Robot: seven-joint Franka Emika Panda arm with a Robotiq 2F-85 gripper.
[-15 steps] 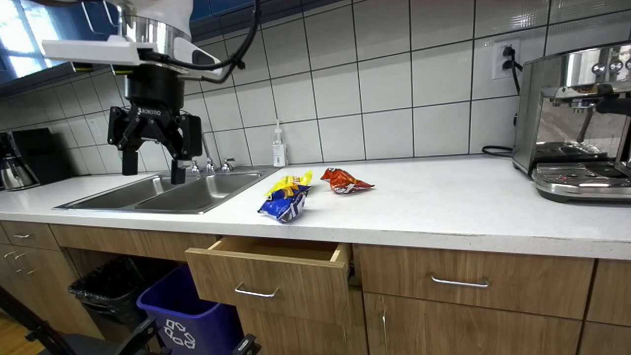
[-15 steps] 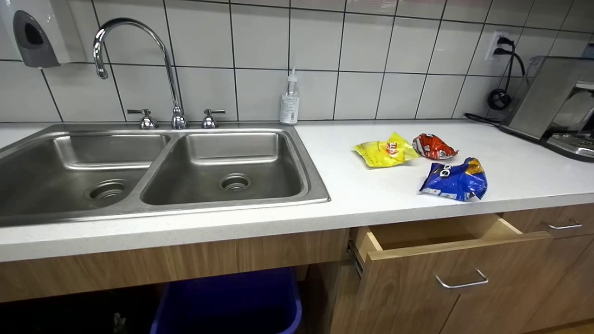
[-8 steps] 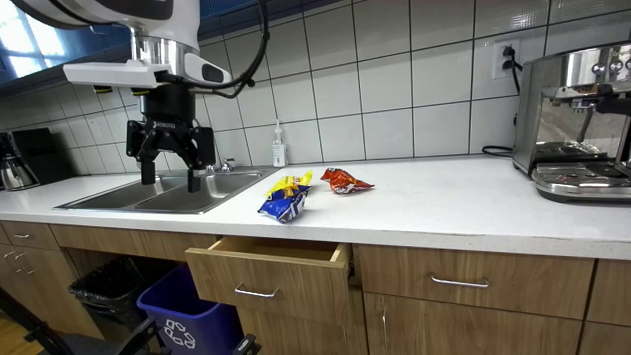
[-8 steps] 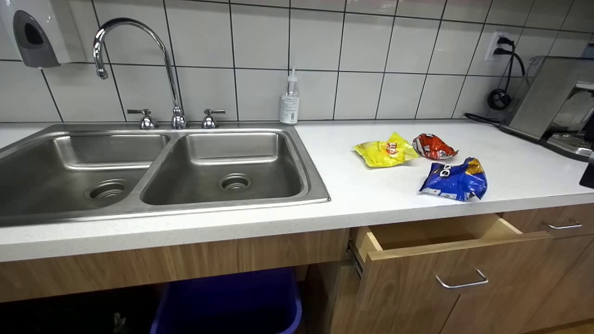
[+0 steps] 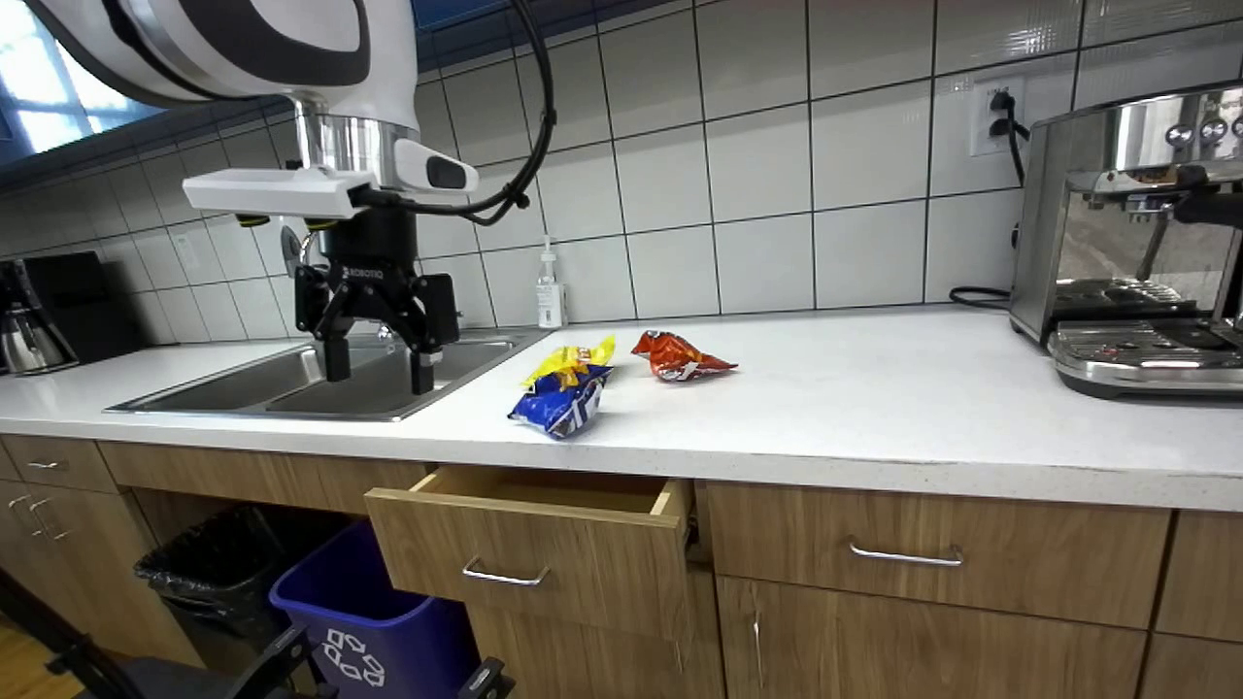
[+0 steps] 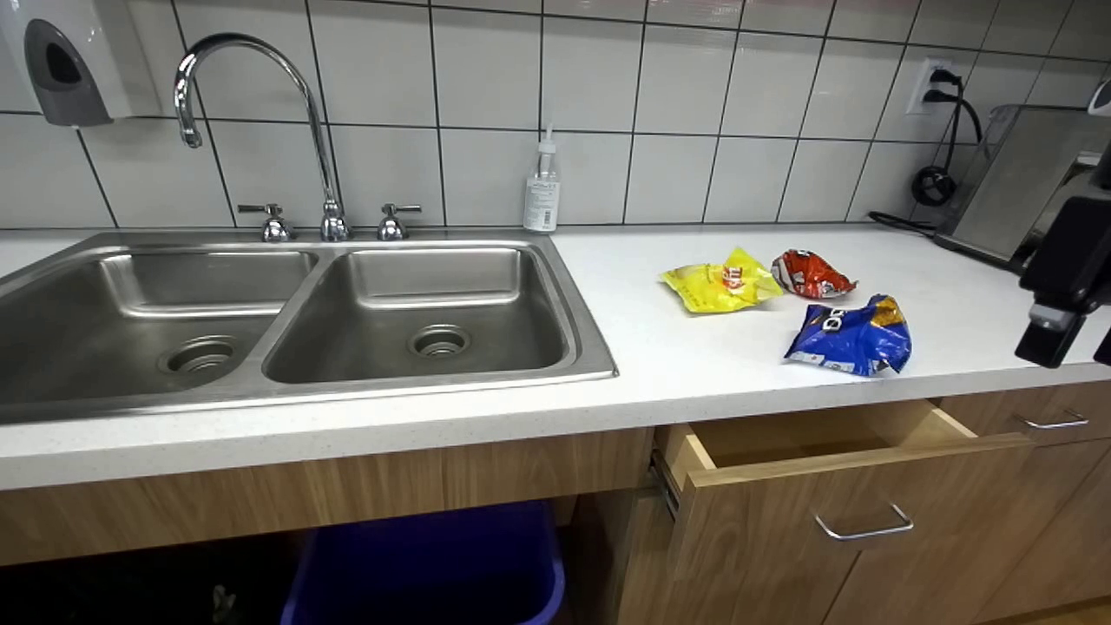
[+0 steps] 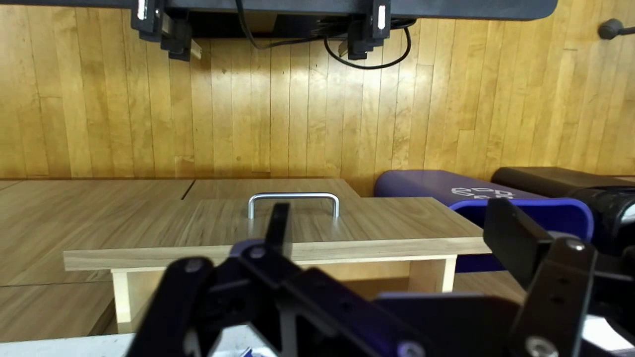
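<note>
In an exterior view, the gripper (image 5: 380, 367) is farther right and a little lower than before. The arm (image 5: 291, 53) bends over, and the fingers (image 5: 422, 376) point down, spread wide apart. In an exterior view, more of the gripper now pokes in at the right edge, while the blue bag (image 6: 849, 337) stays put on the counter (image 6: 694, 360). In the wrist view, the pulled-out drawer (image 7: 382, 218) is lower down, behind the fingers.
</note>
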